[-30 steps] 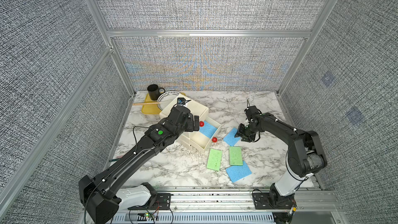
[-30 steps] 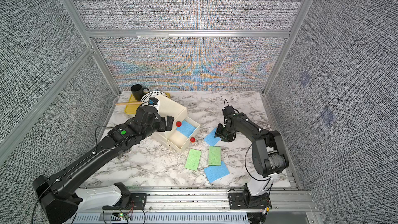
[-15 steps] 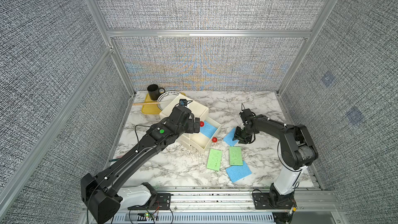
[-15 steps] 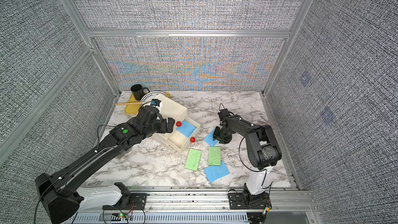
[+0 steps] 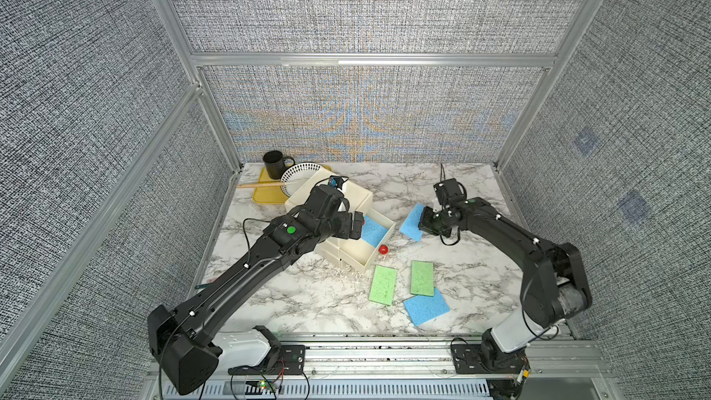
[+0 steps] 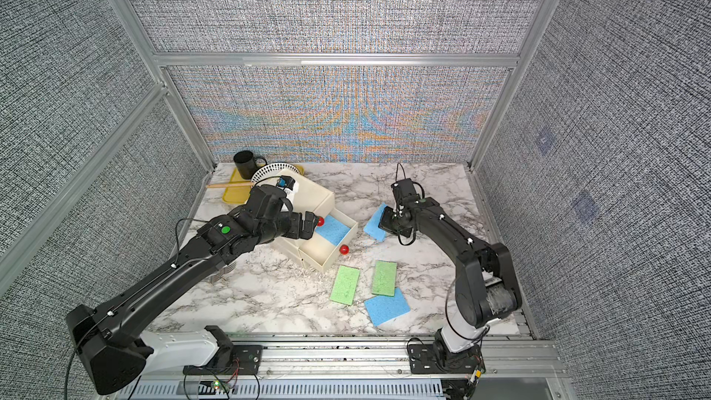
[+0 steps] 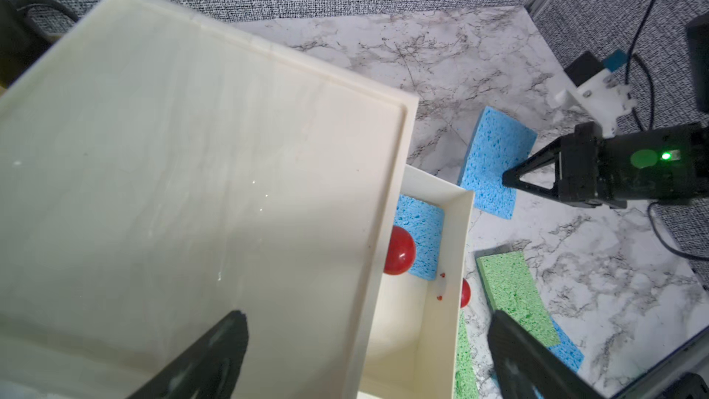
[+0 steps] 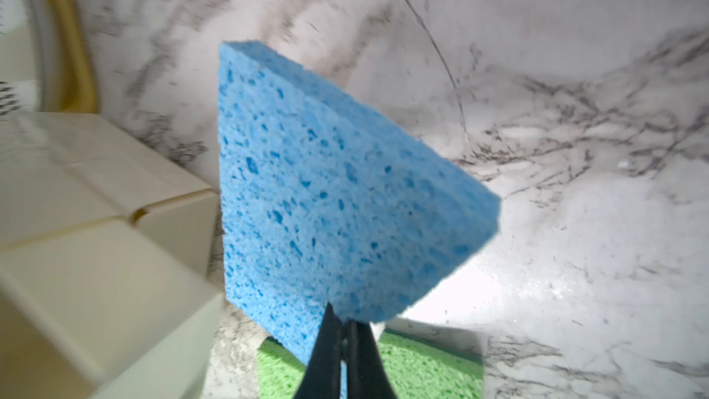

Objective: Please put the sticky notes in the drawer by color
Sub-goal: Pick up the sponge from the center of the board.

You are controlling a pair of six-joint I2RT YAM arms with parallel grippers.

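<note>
The cream drawer (image 5: 334, 202) cabinet stands left of centre, one drawer pulled out with a blue sticky note (image 5: 371, 229) and a red ball inside and another red ball on the table by its front. My right gripper (image 8: 343, 324) is shut on the edge of a second blue sticky note (image 8: 326, 193), held tilted just above the table (image 5: 412, 221) right of the open drawer. My left gripper (image 7: 364, 355) hangs open over the cabinet top and the open drawer, holding nothing. Two green sticky notes (image 5: 383, 284) (image 5: 422, 278) and a blue one (image 5: 427, 306) lie near the front.
At the back left corner stand a black mug (image 5: 274, 164), a white slotted basket (image 5: 302, 177), a yellow tray (image 5: 265, 194) and a wooden stick (image 5: 261, 185). Grey fabric walls enclose the marble table (image 5: 473, 286) on three sides.
My right gripper has closed on the blue sticky note beside the drawer and raised it off the table, tilted. The left arm has barely moved.
</note>
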